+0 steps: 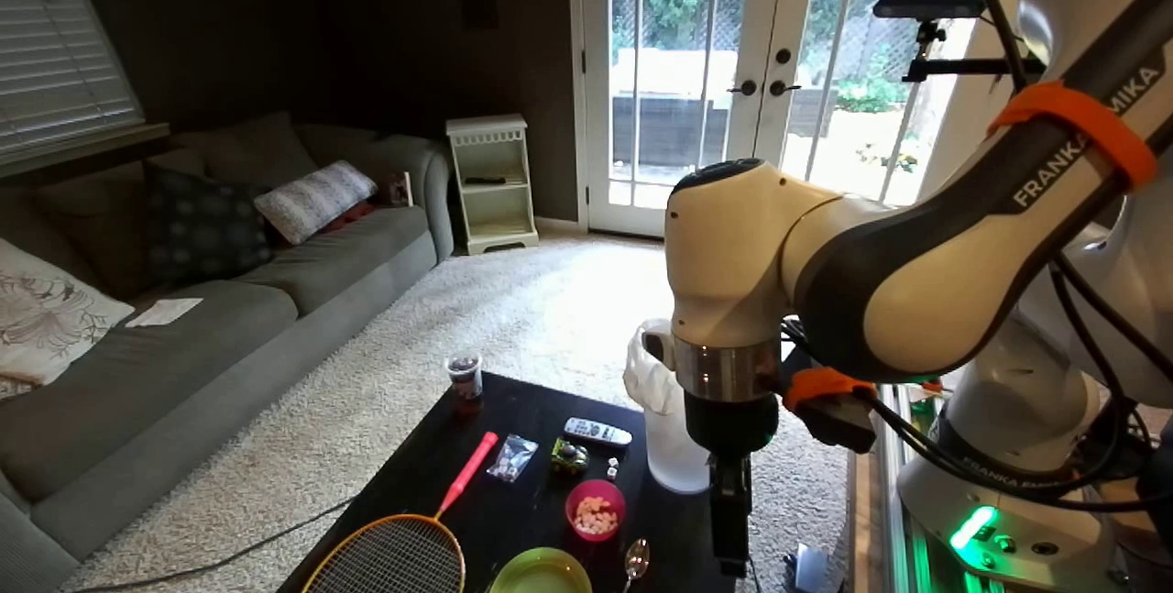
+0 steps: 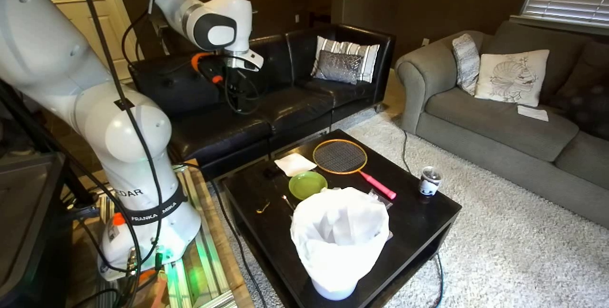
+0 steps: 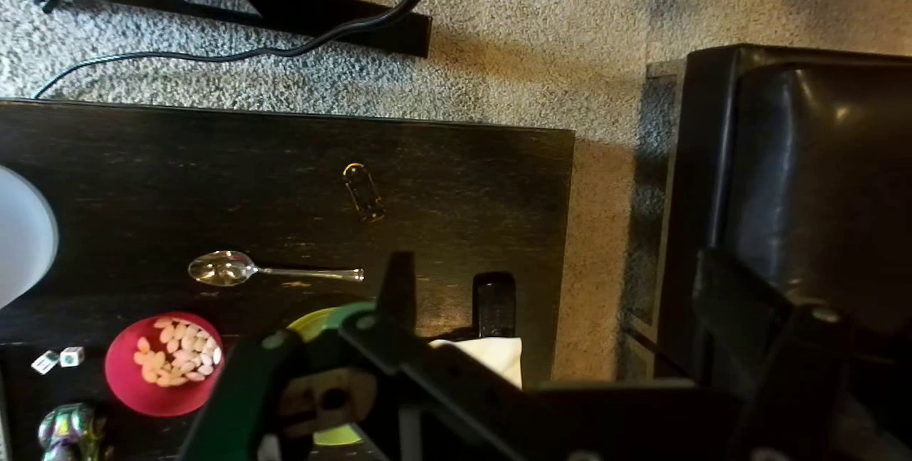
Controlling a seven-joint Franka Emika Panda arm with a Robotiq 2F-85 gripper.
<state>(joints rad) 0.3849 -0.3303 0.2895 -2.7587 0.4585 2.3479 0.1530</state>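
Observation:
My gripper (image 3: 556, 265) is open and empty, its fingers spread wide in the wrist view. It hangs above the dark table near its end by the black couch, and also shows in both exterior views (image 1: 730, 565) (image 2: 238, 103). Below it lie a black rectangular object (image 3: 495, 304) and a white napkin (image 3: 495, 358) that covers part of it. A silver spoon (image 3: 306, 273) and a small yellow-edged dark item (image 3: 363, 194) lie nearby. A green plate (image 2: 308, 185) is partly hidden behind the gripper in the wrist view. A pink bowl (image 3: 153, 400) holds several pale pieces.
The dark table (image 2: 409, 222) also carries a white bin with a bag liner (image 2: 333, 255), a badminton racket (image 2: 378, 185), a cup (image 2: 429, 183), a grey remote (image 1: 597, 432), a toy car (image 1: 569, 455), dice and a clear packet (image 1: 512, 458). A black couch (image 2: 295, 108) and grey couch stand around.

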